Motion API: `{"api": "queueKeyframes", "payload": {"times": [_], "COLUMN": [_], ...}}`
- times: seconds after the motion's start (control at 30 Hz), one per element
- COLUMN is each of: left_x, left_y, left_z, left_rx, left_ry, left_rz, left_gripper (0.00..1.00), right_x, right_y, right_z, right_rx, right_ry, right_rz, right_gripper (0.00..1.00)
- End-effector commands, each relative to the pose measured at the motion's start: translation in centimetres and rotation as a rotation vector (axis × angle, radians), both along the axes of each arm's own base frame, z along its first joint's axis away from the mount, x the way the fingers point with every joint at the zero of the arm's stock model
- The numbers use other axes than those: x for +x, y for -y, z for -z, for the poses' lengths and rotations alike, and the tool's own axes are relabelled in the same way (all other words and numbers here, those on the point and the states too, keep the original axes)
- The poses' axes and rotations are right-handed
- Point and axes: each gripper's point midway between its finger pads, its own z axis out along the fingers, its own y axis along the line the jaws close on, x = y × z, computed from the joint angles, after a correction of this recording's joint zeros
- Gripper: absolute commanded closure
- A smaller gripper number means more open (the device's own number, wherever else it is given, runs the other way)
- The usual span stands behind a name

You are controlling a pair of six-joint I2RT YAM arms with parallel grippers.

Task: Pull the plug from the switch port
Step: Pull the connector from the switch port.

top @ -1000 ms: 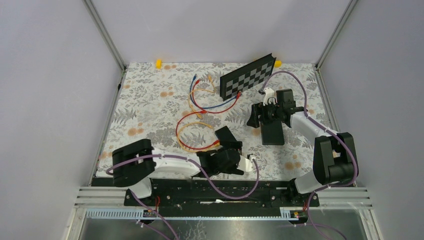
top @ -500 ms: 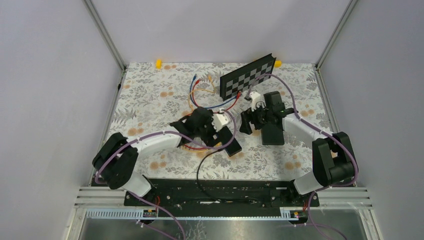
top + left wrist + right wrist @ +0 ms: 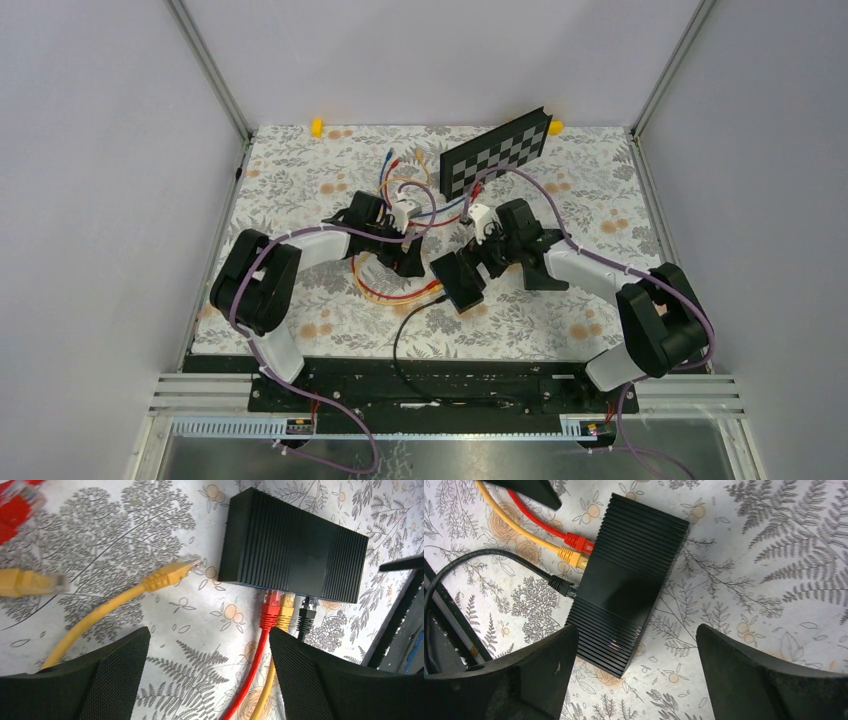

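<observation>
ok so from where I'm standing: the switch (image 3: 457, 282) is a flat black rectangular box with fine ribs running across its top, matte plastic by the look of it; it sits on the floral-print cloth (image 3: 300, 200) about mid-table, at an angle; three plugs go into one long side, right next to each other: a red plug (image 3: 270, 611), a yellow plug (image 3: 286, 612) and a black plug (image 3: 306, 617), each with a moulded boot and a round cable of the same colour trailing off; all three are seated in their ports; the left wrist view also catches three loose ends lying on the cloth, two yellow (image 3: 170, 574) and one red (image 3: 17, 507), with clear plastic tips; behind the arms leans a black-and-white checkerboard panel (image 3: 497, 152); the left arm's elbow is folded back by its base and its forearm runs out to the right, so the left gripper (image 3: 207, 632) hangs over the cables just beside the switch; its pads (image 3: 115, 670) have a black mesh texture, jaws wide apart with nothing between them; the right arm stretches leftward across the table and the right gripper (image 3: 638, 627) hovers above the switch, fingers (image 3: 764, 680) smooth matte black, also spread wide and gripping nothing
</observation>
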Motion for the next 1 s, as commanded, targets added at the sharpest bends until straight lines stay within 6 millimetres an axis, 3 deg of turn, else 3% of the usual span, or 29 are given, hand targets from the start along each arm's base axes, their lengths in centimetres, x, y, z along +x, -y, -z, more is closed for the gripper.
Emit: {"api": "queueKeyframes", "payload": {"times": [0.0,0.4,0.67,0.77,0.97], "left_x": [0.0,1.1,0.6,0.4,-0.5], "left_y": [0.5,-0.2,-0.3,-0.2,0.6], "left_z": [-1.1,-0.5,0.2,0.3,0.7], "left_rx": [-0.099,-0.077,-0.077,-0.084,-0.126], "left_ry": [-0.066,-0.032,-0.058,-0.072,-0.164], "left_rz": [0.009,-0.024,-0.022,-0.015,0.009], "left_gripper": [0.09,0.09,0.09,0.11,0.26], "right_x": [-0.5,-3.4,-3.4,-2.6,-1.2], "right_y": [-1.0,-1.8,-2.1,-1.9,-2.2], "right_z": [0.7,4.1,5.5,5.3,4.3], "right_rx": [-0.019,-0.158,-0.248,-0.265,-0.259], "right_ry": [0.019,-0.049,-0.030,-0.007,0.040], "right_rz": [-0.022,-0.058,-0.035,-0.005,0.035], "right_gripper": [0.05,0.01,0.01,0.10,0.45]}}
